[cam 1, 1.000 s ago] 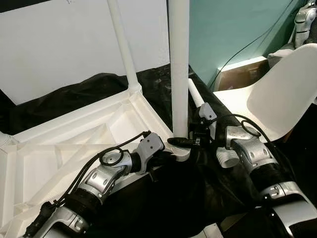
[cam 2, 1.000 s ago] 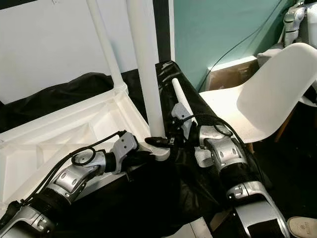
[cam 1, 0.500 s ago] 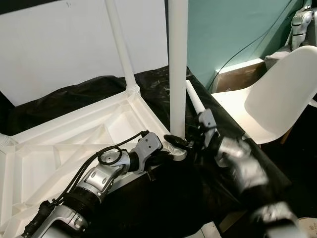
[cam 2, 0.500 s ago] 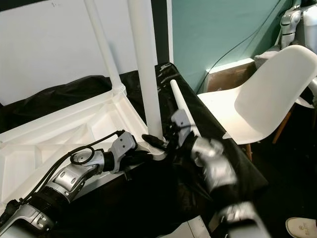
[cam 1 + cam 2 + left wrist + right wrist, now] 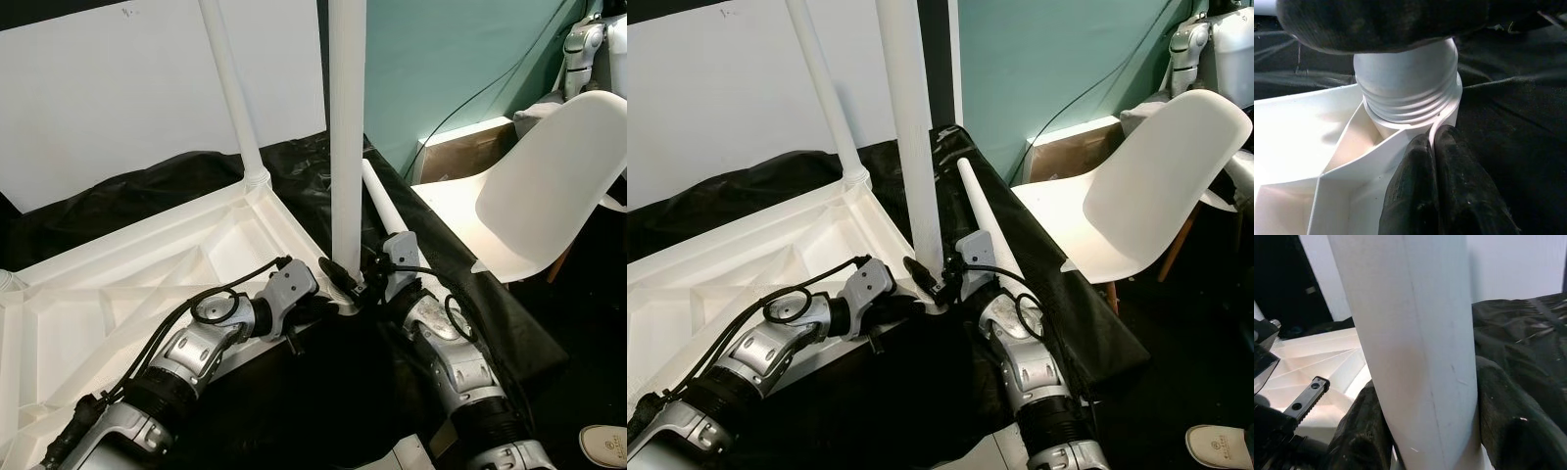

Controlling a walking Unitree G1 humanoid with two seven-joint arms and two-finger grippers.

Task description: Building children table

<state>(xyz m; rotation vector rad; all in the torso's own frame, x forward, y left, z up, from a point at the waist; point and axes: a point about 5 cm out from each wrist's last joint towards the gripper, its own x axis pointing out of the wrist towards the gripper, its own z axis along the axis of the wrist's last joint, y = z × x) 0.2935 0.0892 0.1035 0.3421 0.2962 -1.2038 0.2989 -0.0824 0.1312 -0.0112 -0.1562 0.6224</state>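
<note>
An upside-down white table top (image 5: pixel 147 264) lies on a black cloth. Two white legs stand in its corners: a far leg (image 5: pixel 227 98) and a near leg (image 5: pixel 345 147). My right gripper (image 5: pixel 348 281) is shut on the near leg just above its threaded base, and in the right wrist view the leg (image 5: pixel 1415 347) sits between both black fingers (image 5: pixel 1359 435). My left gripper (image 5: pixel 1433 142) is shut, with the table top's rim pinched between its fingers beside the corner socket (image 5: pixel 1410 105) below that leg. A third, loose leg (image 5: pixel 384 204) lies on the cloth behind my right gripper.
A white shell chair (image 5: pixel 544 196) stands close on the right, with another robot (image 5: pixel 1205 49) behind it. A brown box (image 5: pixel 460 147) and a cable lie by the teal wall. A white panel stands behind the table. A shoe (image 5: pixel 607 446) is on the floor at the lower right.
My right forearm has swung in from the right to below the leg while its gripper stayed at the leg's base. The left arm has held still. The camera has shifted slightly.
</note>
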